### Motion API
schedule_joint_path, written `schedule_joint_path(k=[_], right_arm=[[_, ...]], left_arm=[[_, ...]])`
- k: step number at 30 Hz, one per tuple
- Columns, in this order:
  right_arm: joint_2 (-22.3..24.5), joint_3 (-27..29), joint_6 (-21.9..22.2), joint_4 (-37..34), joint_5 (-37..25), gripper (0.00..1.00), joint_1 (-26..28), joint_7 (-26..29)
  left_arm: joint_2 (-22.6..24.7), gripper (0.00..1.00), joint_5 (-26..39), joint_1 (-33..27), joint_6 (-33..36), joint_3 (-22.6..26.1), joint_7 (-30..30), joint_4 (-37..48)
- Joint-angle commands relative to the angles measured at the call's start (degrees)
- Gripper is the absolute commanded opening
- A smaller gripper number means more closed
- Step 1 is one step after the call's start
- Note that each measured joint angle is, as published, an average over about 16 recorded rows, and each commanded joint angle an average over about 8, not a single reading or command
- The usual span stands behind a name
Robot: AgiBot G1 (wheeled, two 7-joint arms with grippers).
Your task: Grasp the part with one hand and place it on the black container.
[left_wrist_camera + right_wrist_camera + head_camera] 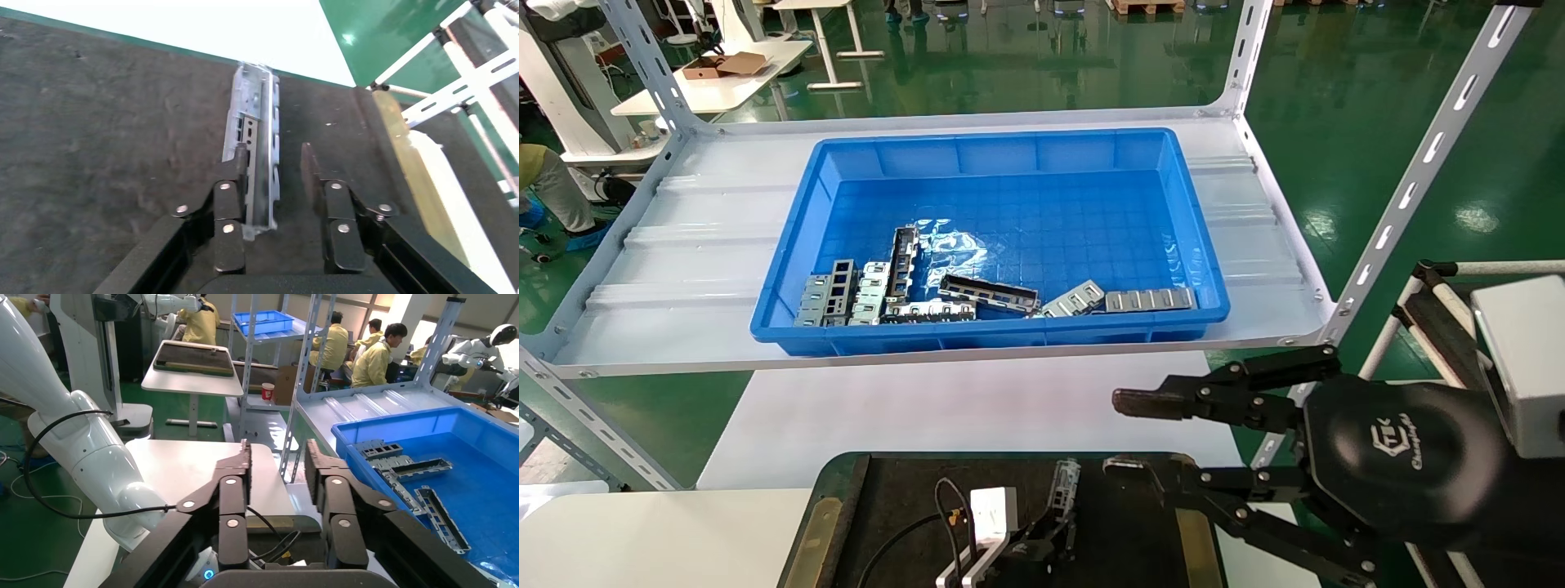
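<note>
The left wrist view gives the closest look at the left gripper (pixel 274 177). Its two black fingers (pixel 234 184) stand apart over the black container (pixel 110 153), with the part (pixel 257 147) lying lengthwise between them. One finger is right against the part's side; the other finger stands clear of it, with bare dark mat in the gap. So the fingers are spread and not clamped on the part. The part rests flat on the container's matte inner surface, near its far edge and closer to the brass-coloured strip (pixel 407 165) on one side.

In this view the part is a long, narrow, silver-grey metal channel with a darker inside and a row of small slots along one wall.

The head view shows far less of this: the left gripper (pixel 1042 545) is only partly in sight at the bottom edge, with the part (pixel 1062 483) reaching away from it on the container (pixel 903 490). That view also shows the blue bin (pixel 1009 155) on the shelf (pixel 699 245), with other metal pieces (pixel 911 286) in its near half.

The right gripper (pixel 1128 434) hangs over the container's right side with its fingers wide apart and nothing between them; the right wrist view confirms the open gap (pixel 278 471).
</note>
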Motion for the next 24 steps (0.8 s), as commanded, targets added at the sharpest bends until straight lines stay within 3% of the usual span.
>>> schedule_joint_path(k=[1, 12, 24], right_arm=[[0.0, 0.0, 0.0, 0.0, 0.0, 1.00, 0.0, 0.0], [0.0, 0.0, 0.0, 0.0, 0.0, 1.00, 0.0, 0.0], [0.0, 0.0, 0.0, 0.0, 0.0, 1.00, 0.0, 0.0]], left_arm=[[-0.1, 1.00, -0.3, -0.1, -0.1, 0.1, -0.1, -0.5], [-2.3, 1.00, -0.2, -0.3, 1.5, 0.6, 0.3, -4.3], [-10.6, 1.00, 2.8, -1.3, 11.9, -0.3, 1.1, -9.6]])
